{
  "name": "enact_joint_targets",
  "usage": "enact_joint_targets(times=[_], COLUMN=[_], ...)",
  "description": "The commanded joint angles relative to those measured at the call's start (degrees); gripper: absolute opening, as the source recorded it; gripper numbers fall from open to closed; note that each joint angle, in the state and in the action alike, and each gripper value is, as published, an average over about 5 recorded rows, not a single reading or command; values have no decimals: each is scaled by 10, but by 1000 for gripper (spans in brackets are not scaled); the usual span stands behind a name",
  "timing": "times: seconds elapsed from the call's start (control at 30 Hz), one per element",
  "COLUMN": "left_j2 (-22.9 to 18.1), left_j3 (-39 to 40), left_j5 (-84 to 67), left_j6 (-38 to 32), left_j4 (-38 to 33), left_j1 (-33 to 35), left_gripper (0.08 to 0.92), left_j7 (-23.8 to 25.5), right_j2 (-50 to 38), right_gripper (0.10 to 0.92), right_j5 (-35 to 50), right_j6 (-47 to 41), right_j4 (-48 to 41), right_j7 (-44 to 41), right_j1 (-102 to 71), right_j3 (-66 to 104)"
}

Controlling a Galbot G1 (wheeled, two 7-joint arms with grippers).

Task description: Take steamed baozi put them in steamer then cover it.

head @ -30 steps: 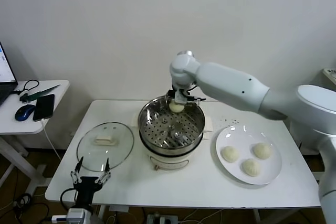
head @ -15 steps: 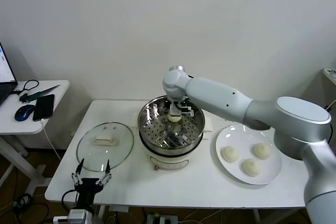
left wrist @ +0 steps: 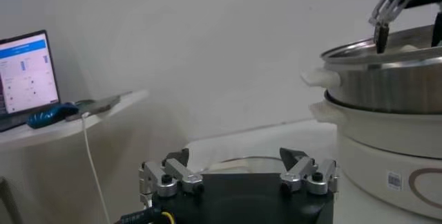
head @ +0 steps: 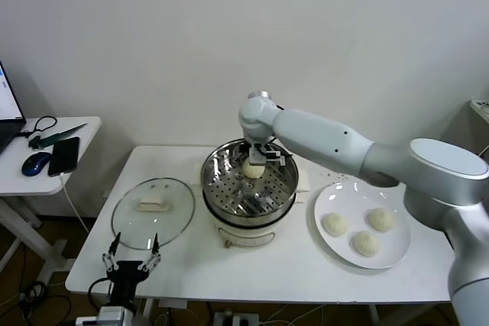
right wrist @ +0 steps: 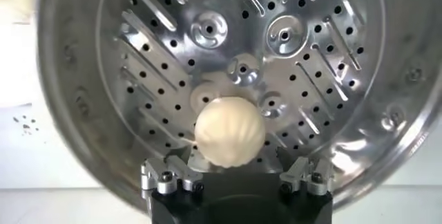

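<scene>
The steel steamer (head: 216, 188) stands on its white pot base at the table's middle. One baozi (head: 253, 169) lies on its perforated bottom toward the back; in the right wrist view this baozi (right wrist: 230, 131) sits between the spread fingers without touching them. My right gripper (head: 260, 156) hovers open just above it, inside the steamer's rim (right wrist: 76, 94). Three more baozi (head: 366, 243) lie on the white plate (head: 390, 259) to the right. The glass cover (head: 172, 223) lies flat on the table left of the steamer. My left gripper (head: 131, 256) is open and parked at the table's front left edge.
A side table at the far left holds a phone (head: 63, 155), a mouse (head: 35, 163) and a laptop (left wrist: 27, 73). The left wrist view shows the steamer's side (left wrist: 387, 84) and my right gripper (left wrist: 385, 12) above it. The wall is close behind the table.
My right gripper lowered the baozi into the steamer and let go of it. The left arm has not moved.
</scene>
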Motion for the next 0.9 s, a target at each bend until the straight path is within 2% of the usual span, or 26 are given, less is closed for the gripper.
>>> enact_joint_targets(times=[0.03, 0.2, 0.27, 0.43, 0.63, 0.9], left_j2=[1, 1, 2, 5, 3, 2], left_j3=[0, 0, -1, -3, -3, -4], left_j5=[0, 0, -1, -6, -6, -6], left_j6=[1, 1, 1, 2, 2, 2], left_j4=[-2, -8, -10, -14, -14, -14], left_j1=[1, 4, 5, 7, 9, 12], left_gripper=[823, 823, 823, 823, 823, 823], left_j7=[0, 0, 0, 0, 0, -1], right_j2=[-127, -224, -260, -333, -399, -411], right_gripper=[823, 823, 823, 823, 823, 823], right_j5=[207, 403, 449, 529, 543, 462], right_j6=[-71, -260, -323, -400, -446, -450], right_j4=[58, 96, 107, 112, 127, 110], right_j7=[-3, 52, 37, 18, 21, 21], right_j1=[109, 180, 184, 155, 37, -124], right_j3=[-52, -152, -163, -181, -139, -38])
